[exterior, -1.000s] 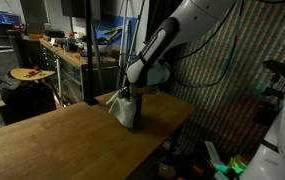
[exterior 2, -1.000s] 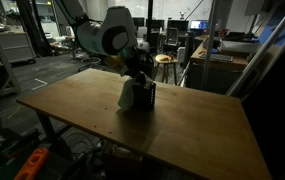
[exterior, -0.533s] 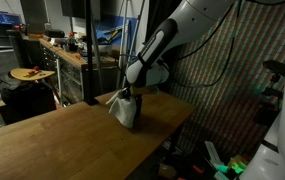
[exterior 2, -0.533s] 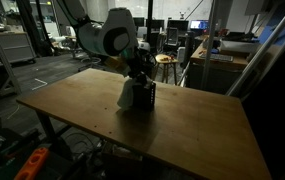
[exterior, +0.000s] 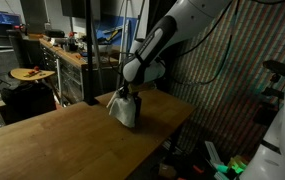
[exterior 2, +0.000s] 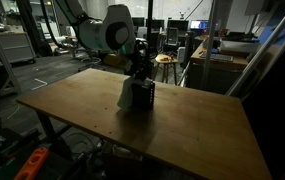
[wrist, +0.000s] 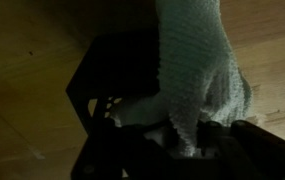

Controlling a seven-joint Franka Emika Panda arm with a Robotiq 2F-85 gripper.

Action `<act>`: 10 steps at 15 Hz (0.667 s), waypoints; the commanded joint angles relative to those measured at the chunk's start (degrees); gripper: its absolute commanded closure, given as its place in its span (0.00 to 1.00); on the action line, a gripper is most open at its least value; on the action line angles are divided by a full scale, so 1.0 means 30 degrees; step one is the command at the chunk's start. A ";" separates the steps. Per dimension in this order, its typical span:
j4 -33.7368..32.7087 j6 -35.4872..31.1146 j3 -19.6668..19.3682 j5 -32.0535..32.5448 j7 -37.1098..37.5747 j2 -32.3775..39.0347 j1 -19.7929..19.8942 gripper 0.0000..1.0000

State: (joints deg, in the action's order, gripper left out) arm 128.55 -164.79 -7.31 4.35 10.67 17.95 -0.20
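A pale knitted cloth (wrist: pixel 197 70) hangs over the side of a small black box (wrist: pixel 107 75) on the wooden table (exterior: pixel 52 135). My gripper (wrist: pixel 185 138) is shut on the cloth's upper end, which bunches between the dark fingers. In both exterior views the gripper (exterior: pixel 130 92) (exterior 2: pixel 139 78) hovers right over the box (exterior 2: pixel 146 97), and the cloth (exterior: pixel 122 108) (exterior 2: pixel 128 96) drapes down to the tabletop. The inside of the box is too dark to see.
The box stands well in from the table's edge (exterior: pixel 177 125) by a patterned wall (exterior: pixel 222 80). A stool with a round top (exterior 2: pixel 165 60) and cluttered workbenches (exterior: pixel 67 50) stand beyond the table. Wide bare tabletop (exterior 2: pixel 192 130) lies around the box.
The arm's wrist has shifted slightly sideways, taking the cloth's top with it. The box has not moved and the jaws stay shut.
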 commanded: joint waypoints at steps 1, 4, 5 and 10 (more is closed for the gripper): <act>-0.1143 0.0801 -0.0355 0.0274 -0.0131 -0.0311 -0.0106 0.98; -0.1821 0.0994 -0.0583 0.0410 0.0001 -0.0219 -0.0055 0.98; -0.1964 0.1007 -0.0649 0.0430 0.0020 -0.0159 -0.0043 0.98; -0.1981 0.1260 -0.0552 0.0305 -0.0009 0.0212 -0.0060 0.98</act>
State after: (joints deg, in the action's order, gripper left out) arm 123.41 -162.14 -8.94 4.53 10.67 18.00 -0.13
